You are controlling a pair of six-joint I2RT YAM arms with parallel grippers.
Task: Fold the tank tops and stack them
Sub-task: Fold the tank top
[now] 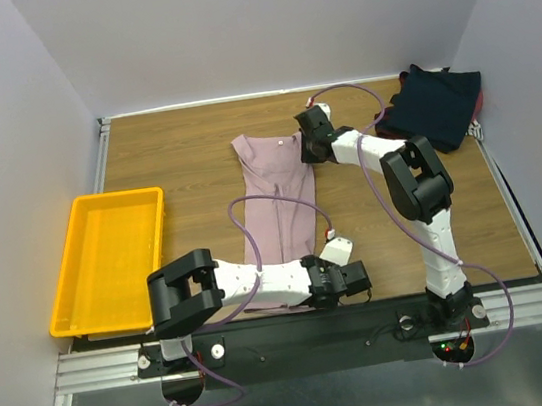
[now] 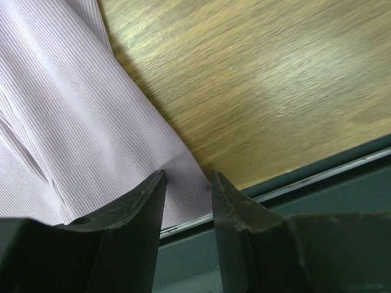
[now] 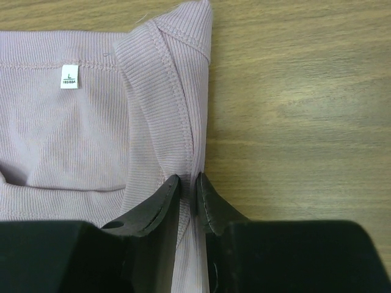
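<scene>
- The right pincer (image 3: 188, 183) is squeezed tight on the pink tank top (image 1: 277, 212). It pinches the stitched side edge, just below the shoulder strap.
- The cloth edge stands up thin between its two black fingers (image 3: 153, 207).
- A small white tag (image 3: 69, 76) with the letter L sits inside the neck, to the left of that strap.
- The left pincer (image 2: 188, 183) is spread, with a gap between its fingers. It holds nothing.
- The bottom hem of the pink top shows through that gap. The hem's corner lies right at the near edge of the table (image 1: 174, 156).
- The pink top lies flat in the middle of the brown table. Its neck points to the far side and its hem to the near side.
- The right pincer is at the top's far right corner. The left pincer is at its near right corner.
- The dark blue tank tops (image 1: 434, 104) sit in a heap in the far right corner, well apart from the pink one.
- A yellow tray (image 1: 84, 310) sits at the left side of the table, near the pink top.
</scene>
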